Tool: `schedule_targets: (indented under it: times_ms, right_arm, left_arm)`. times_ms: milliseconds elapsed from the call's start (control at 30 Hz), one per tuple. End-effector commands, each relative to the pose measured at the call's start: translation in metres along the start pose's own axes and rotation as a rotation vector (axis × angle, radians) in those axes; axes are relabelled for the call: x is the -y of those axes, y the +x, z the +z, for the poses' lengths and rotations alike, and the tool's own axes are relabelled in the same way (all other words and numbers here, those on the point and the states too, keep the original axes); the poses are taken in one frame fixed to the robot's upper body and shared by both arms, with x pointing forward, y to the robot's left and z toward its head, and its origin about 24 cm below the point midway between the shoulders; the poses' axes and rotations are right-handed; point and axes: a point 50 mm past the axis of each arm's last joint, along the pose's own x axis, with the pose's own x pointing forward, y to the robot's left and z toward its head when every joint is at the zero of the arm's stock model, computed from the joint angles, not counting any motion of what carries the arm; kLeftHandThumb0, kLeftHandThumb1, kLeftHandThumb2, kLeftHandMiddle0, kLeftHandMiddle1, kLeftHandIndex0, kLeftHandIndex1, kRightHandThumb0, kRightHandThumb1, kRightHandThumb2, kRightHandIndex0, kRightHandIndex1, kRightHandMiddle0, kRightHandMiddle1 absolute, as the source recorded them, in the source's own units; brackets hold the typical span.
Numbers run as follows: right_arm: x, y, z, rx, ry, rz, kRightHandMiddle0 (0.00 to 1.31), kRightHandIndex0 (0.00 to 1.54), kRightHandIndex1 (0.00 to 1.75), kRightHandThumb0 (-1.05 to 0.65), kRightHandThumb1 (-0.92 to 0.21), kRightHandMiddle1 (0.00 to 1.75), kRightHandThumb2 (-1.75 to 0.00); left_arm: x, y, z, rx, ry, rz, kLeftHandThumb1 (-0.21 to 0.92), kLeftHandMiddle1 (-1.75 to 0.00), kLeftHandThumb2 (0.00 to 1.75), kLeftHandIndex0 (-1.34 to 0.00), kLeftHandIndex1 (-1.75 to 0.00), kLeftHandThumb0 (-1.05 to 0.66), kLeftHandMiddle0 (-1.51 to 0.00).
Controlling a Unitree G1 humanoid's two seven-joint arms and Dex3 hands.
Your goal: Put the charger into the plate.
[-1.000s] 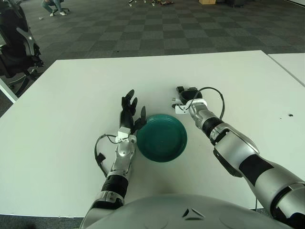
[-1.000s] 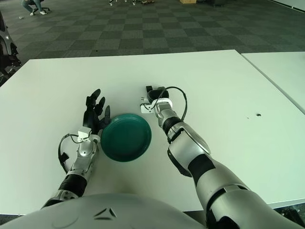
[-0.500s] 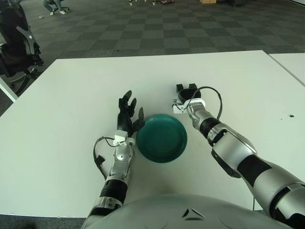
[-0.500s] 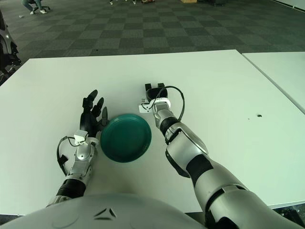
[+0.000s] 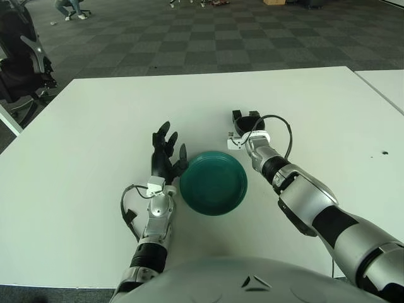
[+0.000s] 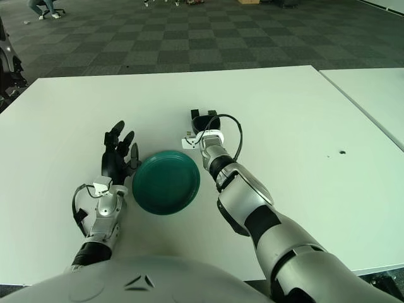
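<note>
The left hand (image 5: 165,153) stood just beside the left rim of the plate (image 5: 213,182), palm toward it, its dark fingers (image 5: 160,136) spread and pointing toward the far edge of the bench (image 5: 95,126), holding nothing. It looked idle. Whether it touched the rim could not be told.

The plate sat toward the near edge of the bench, roughly midway between the left and right edges, and it was empty.

Beyond the plate's far-right rim was the right hand (image 6: 203,122), its arm running back diagonally toward the near right corner. The hand's own mount, a small white block, showed just at the wrist side of that hand, on the side facing the plate, with a dark cable (image 6: 235,129) looping away to the right. The black fingers reached past the block toward the far edge. They seemed partly open, but the hand hid the charger; the state of the right hand's hold could not be told.

The relation that mattered: the charger lay near the plate's far-right rim, well within the right hand's reach and across the plate from the left hand. Its long axis could not be read. The right fingers had just drawn closer together, probably for a grasp, to be followed by a short carry toward the near-left into the plate.
</note>
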Motion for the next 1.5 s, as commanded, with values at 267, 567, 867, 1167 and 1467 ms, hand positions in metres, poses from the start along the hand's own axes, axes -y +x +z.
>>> schedule_targets:
  times_ms: [267, 567, 867, 1167, 1467]
  right_arm:
    - [-0.084, -0.039, -0.034, -0.040, -0.009, 0.383, 0.50, 1.02, 1.75, -0.44, -0.46, 1.75, -1.14]
    - [-0.019, -0.009, -0.044, 0.158, -0.079, 0.131, 0.55, 1.15, 1.75, -0.46, -0.39, 1.75, -1.22]
    - [0.052, 0.001, -0.041, 0.374, -0.035, -0.212, 0.52, 1.24, 1.75, -0.44, -0.43, 1.75, -1.17]
    - [0.096, -0.031, -0.011, 0.652, -0.003, -0.433, 0.59, 1.23, 1.75, -0.47, -0.34, 1.75, -1.28]
    - [0.088, -0.068, 0.008, 0.871, 0.058, -0.474, 0.66, 1.18, 1.75, -0.50, -0.26, 1.75, -1.39]
  left_arm:
    - [-0.015, -0.073, -0.056, -0.354, 0.093, 0.037, 0.92, -0.60, 0.84, 0.00, -0.75, -0.74, -0.20]
    - [-0.019, -0.071, -0.061, -0.354, 0.098, 0.044, 0.92, -0.63, 0.86, 0.00, -0.75, -0.74, -0.21]
    - [-0.020, -0.071, -0.059, -0.336, 0.103, 0.042, 0.92, -0.67, 0.85, 0.00, -0.73, -0.75, -0.23]
    - [-0.021, -0.067, -0.065, -0.356, 0.128, 0.043, 0.92, -0.62, 0.80, 0.00, -0.65, -0.80, -0.15]
    - [-0.023, -0.066, -0.067, -0.366, 0.133, 0.025, 0.92, -0.59, 0.78, 0.00, -0.72, -0.84, -0.14]
